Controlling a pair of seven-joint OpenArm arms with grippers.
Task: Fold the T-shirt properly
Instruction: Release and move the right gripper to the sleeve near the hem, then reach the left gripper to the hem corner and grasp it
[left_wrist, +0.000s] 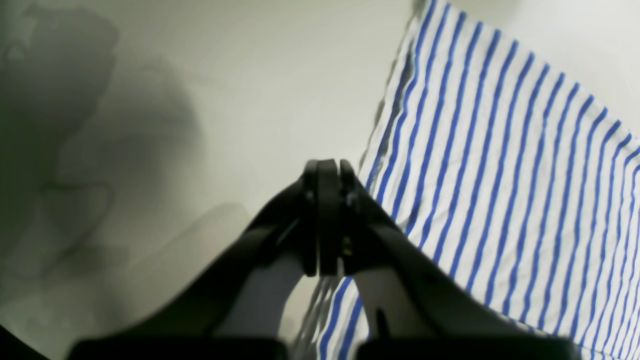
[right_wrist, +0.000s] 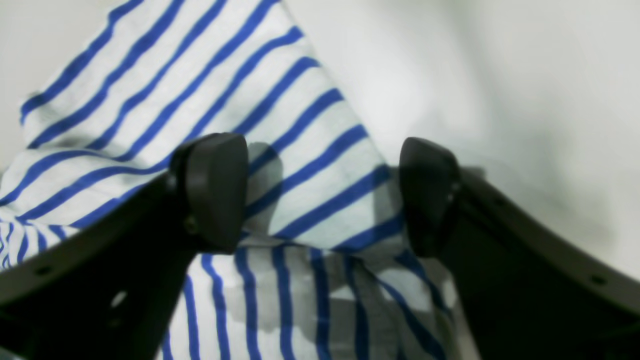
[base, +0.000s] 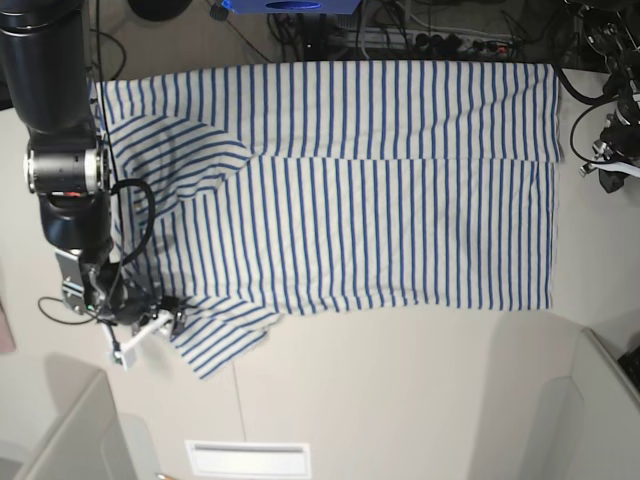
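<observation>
While right gripper (right_wrist: 325, 195) fingers gape over T-shirt (base: 400, 190) sleeve (right_wrist: 310, 170): risk of pinching single layer, dragging fold askew; left gripper (left_wrist: 327, 170) fingers closed, empty.

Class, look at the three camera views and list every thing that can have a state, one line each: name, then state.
T-shirt: spread flat on the table, top strip folded over, near sleeve sticking out unfolded.
Right gripper: open, jaws apart over the sleeve, not gripping it.
Left gripper: shut, holding nothing, beside the shirt's edge.
Table: carrying the shirt.
</observation>
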